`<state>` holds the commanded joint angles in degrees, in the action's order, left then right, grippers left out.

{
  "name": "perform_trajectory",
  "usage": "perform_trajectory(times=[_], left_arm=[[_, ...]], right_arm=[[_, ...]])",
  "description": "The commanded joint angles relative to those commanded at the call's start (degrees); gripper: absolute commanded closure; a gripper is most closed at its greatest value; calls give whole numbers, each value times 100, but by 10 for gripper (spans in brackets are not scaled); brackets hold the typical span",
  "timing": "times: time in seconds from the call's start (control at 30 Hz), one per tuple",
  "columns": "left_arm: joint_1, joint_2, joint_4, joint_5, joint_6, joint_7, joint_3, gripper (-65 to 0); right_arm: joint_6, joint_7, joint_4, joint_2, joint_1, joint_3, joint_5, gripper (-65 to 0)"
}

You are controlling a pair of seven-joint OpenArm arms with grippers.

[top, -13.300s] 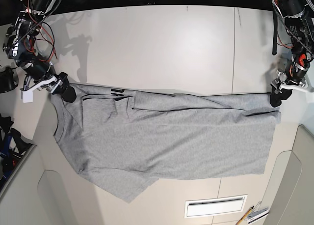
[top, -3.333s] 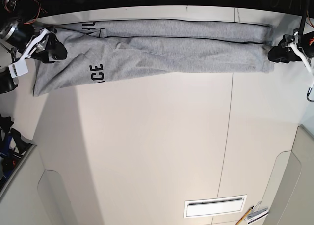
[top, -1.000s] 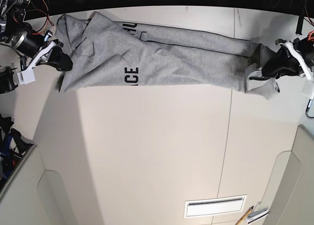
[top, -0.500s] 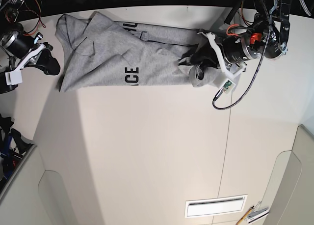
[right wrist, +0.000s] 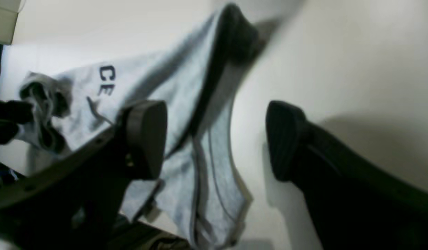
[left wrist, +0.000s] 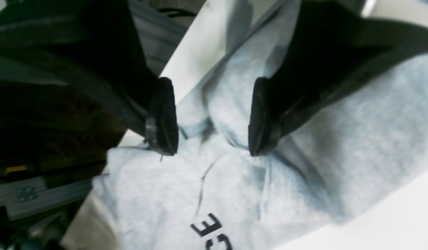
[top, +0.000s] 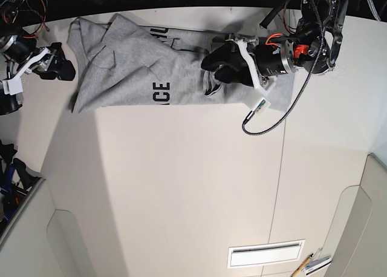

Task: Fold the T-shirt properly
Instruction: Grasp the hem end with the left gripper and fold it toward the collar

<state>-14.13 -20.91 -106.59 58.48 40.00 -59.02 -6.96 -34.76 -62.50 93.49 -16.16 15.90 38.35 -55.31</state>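
Note:
The heather-grey T-shirt (top: pixel 133 65) lies as a long band along the table's far edge, black letters "ACE" (top: pixel 161 92) facing up. Its right end is doubled back toward the middle. My left gripper (top: pixel 213 68) hovers over that doubled end. In the left wrist view the left gripper (left wrist: pixel 212 118) is open, with a ridge of the shirt (left wrist: pixel 339 139) lying between and under the fingers. My right gripper (top: pixel 63 69) is open and empty, just left of the shirt's collar end. In the right wrist view the right gripper (right wrist: pixel 215 139) faces the shirt (right wrist: pixel 172 83).
The table's far edge runs just behind the shirt, dark beyond. A cable (top: pixel 266 117) loops down from the left arm onto the table. A white slotted vent (top: pixel 265 253) and some pens (top: pixel 311 263) sit at the front right. A seam (top: pixel 283 150) crosses the tabletop.
The left gripper has moved further left over the shirt, taking the right end with it, and its fingers now stand apart. The right gripper has moved slightly toward the table's far edge.

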Motion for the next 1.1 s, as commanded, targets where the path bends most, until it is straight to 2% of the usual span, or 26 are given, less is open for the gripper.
perform_trajectory(times=[0.1, 0.3, 0.4, 0.57, 0.6, 0.63, 0.7, 0.77, 0.87, 0.97, 1.1], left_arm=[[33, -4, 0, 17, 0, -37, 2, -359], [208, -4, -72, 2, 0, -92, 2, -359], [208, -4, -201, 243, 0, -240, 2, -359], [205, -7, -249, 540, 0, -444, 2, -359], [208, -4, -249, 577, 0, -444, 2, -359], [208, -7, -249, 605, 0, -444, 2, -359], [210, -9, -249, 649, 0, -466, 2, -359], [264, -7, -249, 1084, 0, -785, 2, -359], [398, -9, -254, 1731, 0, -1244, 2, -359], [400, -9, -256, 1847, 0, -1329, 96, -359], [398, -7, -256, 1912, 0, -1327, 520, -359]], right_arm=[[-66, 125, -380, 0, -17, -286, -4, -441], [-59, 343, -533, 2, -31, -1235, 249, -441], [-55, 389, -533, 2, -31, -1611, 236, -441], [-55, 422, -531, 98, -31, -1716, 243, -438], [-57, 424, -531, 94, -33, -1714, 243, -422], [-57, 424, -522, 94, -33, -1705, 243, -366], [-55, 424, -520, 94, -37, -1705, 243, -185], [-55, 420, -520, 94, -74, -1705, 245, -7], [-52, 391, -520, 92, -195, -1685, 308, 0], [-55, 328, -518, 92, -332, -1462, 304, 0], [-55, 179, -514, 4, -562, -756, 275, 0]])
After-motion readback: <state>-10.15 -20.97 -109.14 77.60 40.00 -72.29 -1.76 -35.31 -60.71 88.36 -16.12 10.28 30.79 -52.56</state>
